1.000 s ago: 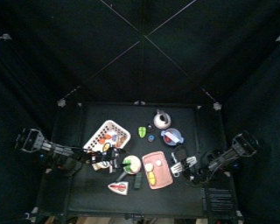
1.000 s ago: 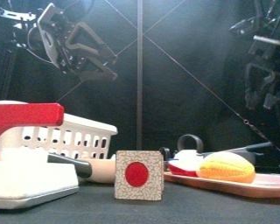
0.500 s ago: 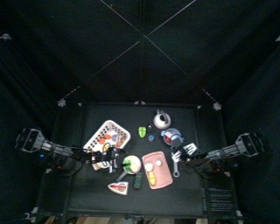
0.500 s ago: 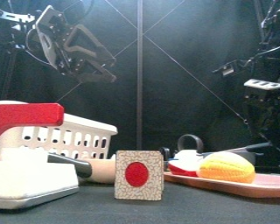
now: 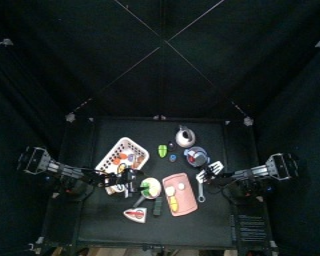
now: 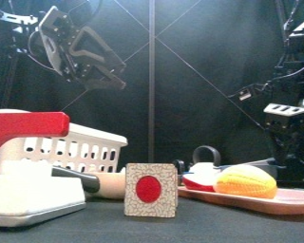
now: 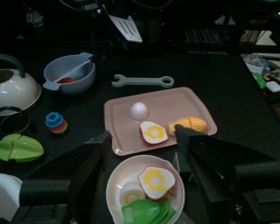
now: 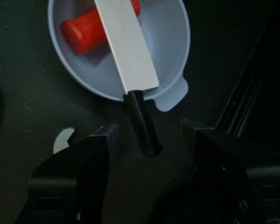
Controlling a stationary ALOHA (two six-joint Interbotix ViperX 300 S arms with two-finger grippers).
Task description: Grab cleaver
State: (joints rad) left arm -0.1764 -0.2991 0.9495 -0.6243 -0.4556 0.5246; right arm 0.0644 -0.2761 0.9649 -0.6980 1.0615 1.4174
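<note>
The cleaver (image 8: 125, 54) has a white blade and a black handle. Its blade lies across a blue-grey bowl (image 8: 166, 66) that holds a red piece. My right gripper (image 8: 154, 162) is open, with the handle end between its jaws, just above it. In the top view the cleaver (image 5: 214, 167) lies at the table's right, and the right gripper (image 5: 226, 178) is next to it. It also shows far off in the left wrist view (image 7: 127, 26). My left gripper (image 7: 149, 175) is open and empty, above a pan of egg and greens (image 7: 129, 179).
A pink tray (image 7: 184, 105) with eggs, a wrench (image 7: 143, 81), a kettle (image 7: 8, 86) and a stack of small rings (image 7: 55, 122) lie mid-table. A white basket (image 5: 119, 153) stands at the left. Up front are a red-dot card (image 6: 151, 190) and a white-and-red block (image 6: 22, 180).
My right arm has swung round and come down toward the bowl and cleaver at the table's right. The left arm has stayed where it was.
</note>
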